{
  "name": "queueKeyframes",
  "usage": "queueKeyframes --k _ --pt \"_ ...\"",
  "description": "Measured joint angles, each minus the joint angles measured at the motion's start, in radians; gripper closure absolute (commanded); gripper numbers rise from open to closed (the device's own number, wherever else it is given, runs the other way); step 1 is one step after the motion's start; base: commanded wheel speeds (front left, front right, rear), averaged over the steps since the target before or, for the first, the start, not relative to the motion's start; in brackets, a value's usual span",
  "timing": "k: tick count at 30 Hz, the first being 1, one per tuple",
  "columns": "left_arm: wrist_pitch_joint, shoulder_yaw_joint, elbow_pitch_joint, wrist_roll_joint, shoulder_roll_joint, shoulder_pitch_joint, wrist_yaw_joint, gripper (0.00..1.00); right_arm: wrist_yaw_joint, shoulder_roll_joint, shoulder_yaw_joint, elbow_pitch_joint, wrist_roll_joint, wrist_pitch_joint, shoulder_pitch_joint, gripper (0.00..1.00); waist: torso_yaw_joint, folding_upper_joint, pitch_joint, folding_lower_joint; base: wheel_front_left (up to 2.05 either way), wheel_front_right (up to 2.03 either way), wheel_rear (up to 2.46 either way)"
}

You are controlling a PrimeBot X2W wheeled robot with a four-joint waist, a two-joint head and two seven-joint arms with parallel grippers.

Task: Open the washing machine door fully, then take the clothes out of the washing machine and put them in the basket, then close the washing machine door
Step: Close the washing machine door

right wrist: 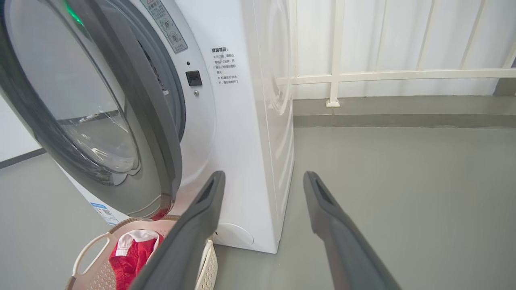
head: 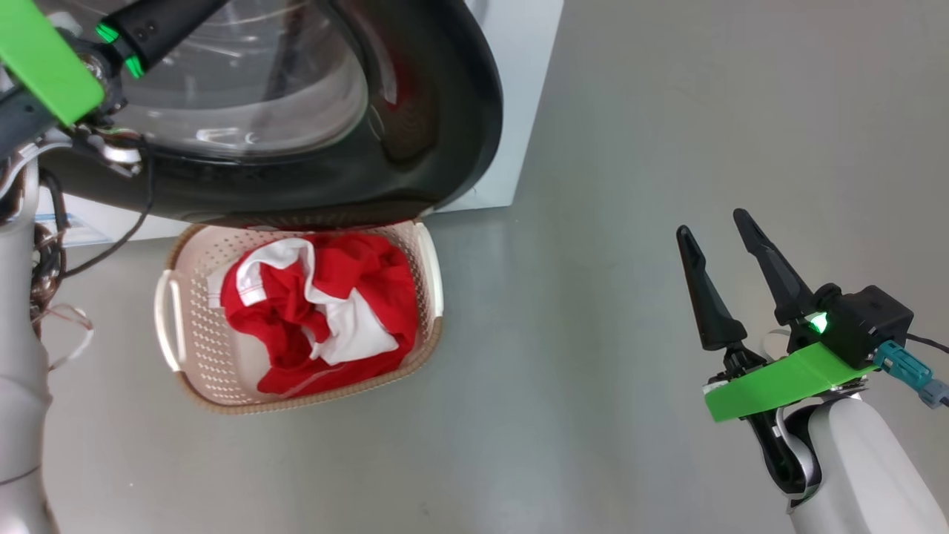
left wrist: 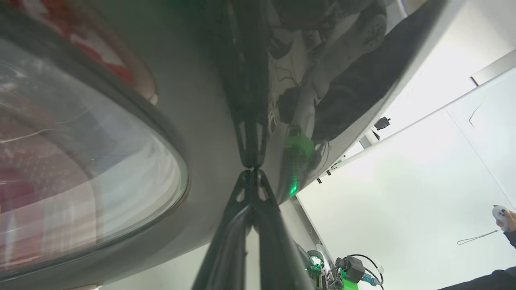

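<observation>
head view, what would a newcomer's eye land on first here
The bright red and white clothes heaped in the cream basket on the grey floor, left of centre. Over it looms the glossy black washing machine door, the shut left pincer touching its rim; the right pincer stands open at lower right.

Clothes [head: 296, 334]: red, white patches at 11 and 5 o'clock. Basket [head: 196, 334]: cream, perforated, brown rim. Door [head: 460, 133]: glossy black rim, clear glass. Washer [right wrist: 242, 161]: white, black print. Floor [head: 630, 148]: plain grey.
</observation>
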Motion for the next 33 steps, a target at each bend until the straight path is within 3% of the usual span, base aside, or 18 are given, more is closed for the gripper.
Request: queueKeyframes --k 7,9,12,13,14,23,33 --pt "-0.095 -0.023 -0.054 -0.018 0.033 0.078 0.000 1.00 0.000 -0.016 0.002 0.003 0.000 0.000 0.001 0.00 0.032 0.0000 -0.028 0.0000 0.00 0.00 0.00" --pt "-0.124 -0.033 -0.074 -0.018 0.046 0.122 0.000 0.86 0.000 -0.024 0.002 0.005 0.000 0.000 0.005 0.00 0.041 0.0000 -0.038 0.0000 0.00 0.00 0.00" --pt "-0.170 -0.043 -0.107 -0.024 0.065 0.192 0.000 0.56 0.000 -0.030 0.002 0.006 0.000 0.000 0.014 0.00 0.056 0.0000 -0.054 0.0000 0.00 0.00 0.00" --pt "-0.185 -0.046 -0.117 -0.028 0.071 0.213 0.000 0.32 0.000 -0.032 0.003 0.007 0.000 0.000 0.021 0.00 0.061 0.0000 -0.059 0.0000 0.00 0.00 0.00" --pt "-0.203 -0.048 -0.125 -0.028 0.077 0.234 0.000 0.00 0.000 -0.035 0.002 0.008 0.000 0.000 0.027 0.00 0.067 0.0000 -0.063 0.0000 0.00 0.00 0.00" --pt "-0.376 -0.080 -0.164 -0.008 0.148 0.418 0.000 0.00 0.000 -0.054 -0.002 0.007 0.000 0.000 0.045 0.00 0.114 0.0000 -0.092 0.0001 0.00 0.00 0.00" --pt "-0.612 -0.094 -0.171 -0.019 0.190 0.649 0.000 0.00 0.000 -0.064 -0.012 0.006 0.001 0.000 0.095 0.00 0.131 0.0000 -0.120 0.0000 0.00 0.00 0.00"
